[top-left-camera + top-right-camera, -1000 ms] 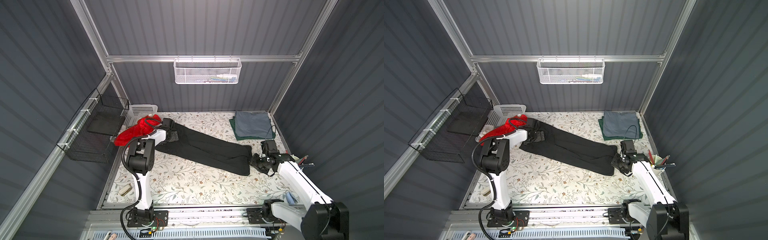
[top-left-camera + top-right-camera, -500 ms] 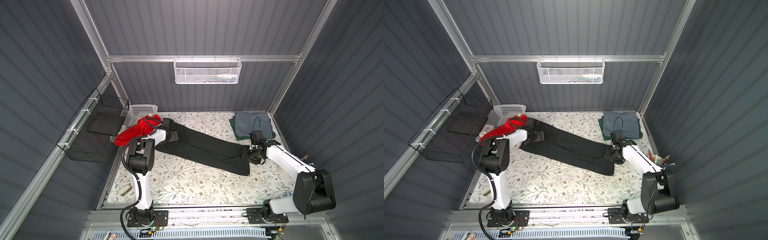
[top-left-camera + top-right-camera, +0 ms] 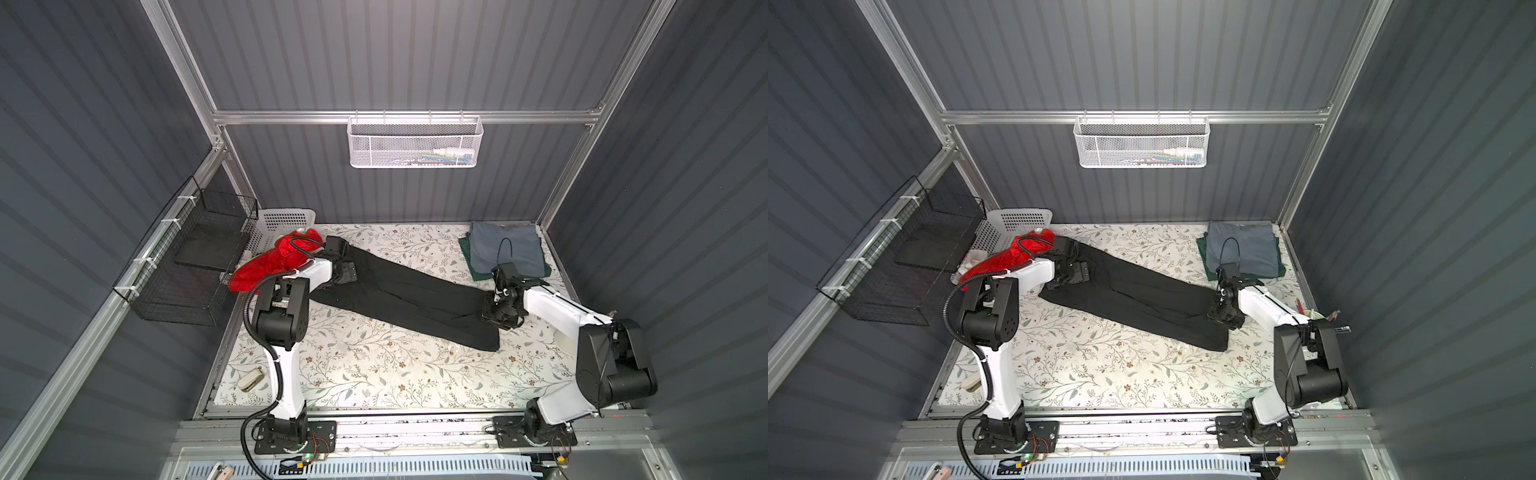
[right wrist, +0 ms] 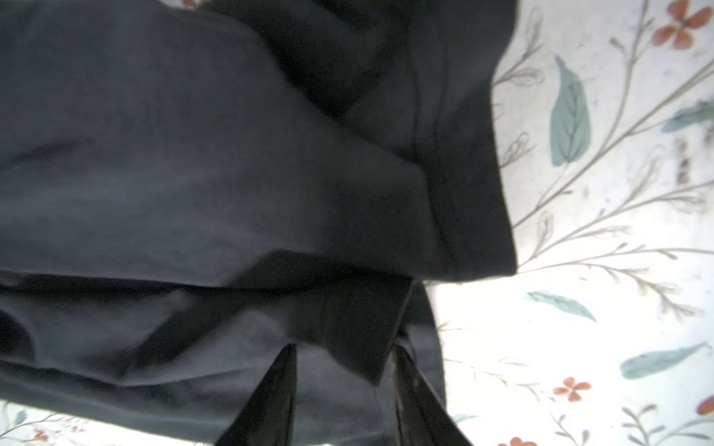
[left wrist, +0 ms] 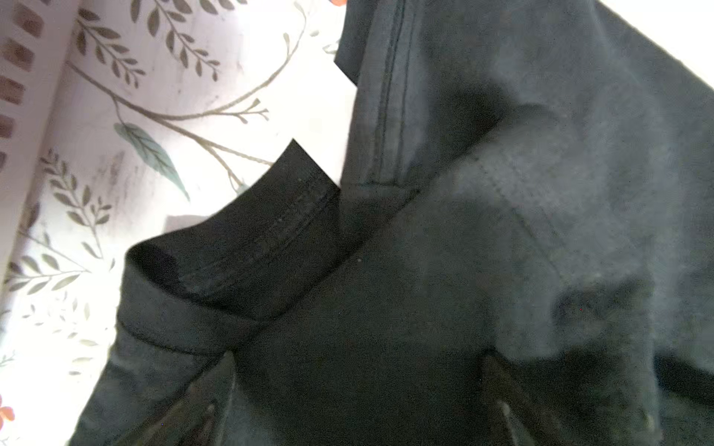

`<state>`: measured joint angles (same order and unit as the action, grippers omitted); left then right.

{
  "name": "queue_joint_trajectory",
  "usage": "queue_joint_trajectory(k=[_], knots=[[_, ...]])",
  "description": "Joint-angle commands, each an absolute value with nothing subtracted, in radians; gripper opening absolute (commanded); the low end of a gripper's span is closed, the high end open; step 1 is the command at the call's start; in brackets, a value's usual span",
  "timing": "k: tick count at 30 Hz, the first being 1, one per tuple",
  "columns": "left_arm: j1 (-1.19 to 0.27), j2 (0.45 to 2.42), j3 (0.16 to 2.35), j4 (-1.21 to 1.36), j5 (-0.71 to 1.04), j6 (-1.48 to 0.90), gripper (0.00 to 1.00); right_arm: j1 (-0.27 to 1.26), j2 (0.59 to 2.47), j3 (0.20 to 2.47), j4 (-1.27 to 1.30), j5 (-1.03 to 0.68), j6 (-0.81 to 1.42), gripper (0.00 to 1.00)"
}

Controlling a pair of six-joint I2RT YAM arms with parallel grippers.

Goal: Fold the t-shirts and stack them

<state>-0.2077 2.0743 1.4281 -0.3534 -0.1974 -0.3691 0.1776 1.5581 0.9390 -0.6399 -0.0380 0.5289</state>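
Holding left gripper (image 3: 345,272) spread wide at far-left end of large black cloth t-shirt (image 3: 407,295) lying diagonally across floral-patterned table (image 3: 374,365); straddling its right-end fold with right gripper (image 4: 344,349), clamping not discernible.

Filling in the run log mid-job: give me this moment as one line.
black t-shirt laid flat | left hand open over one end | right hand closing astride opposite hem | blue-grey t-shirt stacked on green t-shirt | red t-shirt unfolded

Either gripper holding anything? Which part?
Left gripper: nothing, open over the black t-shirt. Right gripper: jaws straddle a corner flap of it; grip cannot be told.
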Motion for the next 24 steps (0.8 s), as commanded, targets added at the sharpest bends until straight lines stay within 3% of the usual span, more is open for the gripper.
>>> queue_joint_trajectory(k=[1, 7, 13, 17, 24], knots=[[-0.198, 2.077, 1.425, -0.403, -0.168, -0.359, 0.99, 0.181, 1.572, 0.965, -0.645, 0.001, 0.513, 0.41], [-0.198, 2.083, 1.43, -0.402, -0.167, -0.359, 0.99, 0.181, 1.596, 0.968, -0.625, 0.002, 0.508, 0.38], [-0.198, 2.089, 1.43, -0.402, -0.167, -0.359, 0.99, 0.181, 1.62, 0.983, -0.608, 0.002, 0.5, 0.2], [-0.196, 2.09, 1.433, -0.403, -0.172, -0.357, 0.99, 0.181, 1.62, 0.995, -0.606, 0.005, 0.498, 0.02], [-0.196, 2.094, 1.433, -0.407, -0.187, -0.357, 1.0, 0.178, 1.602, 0.99, -0.632, 0.074, 0.518, 0.0]])
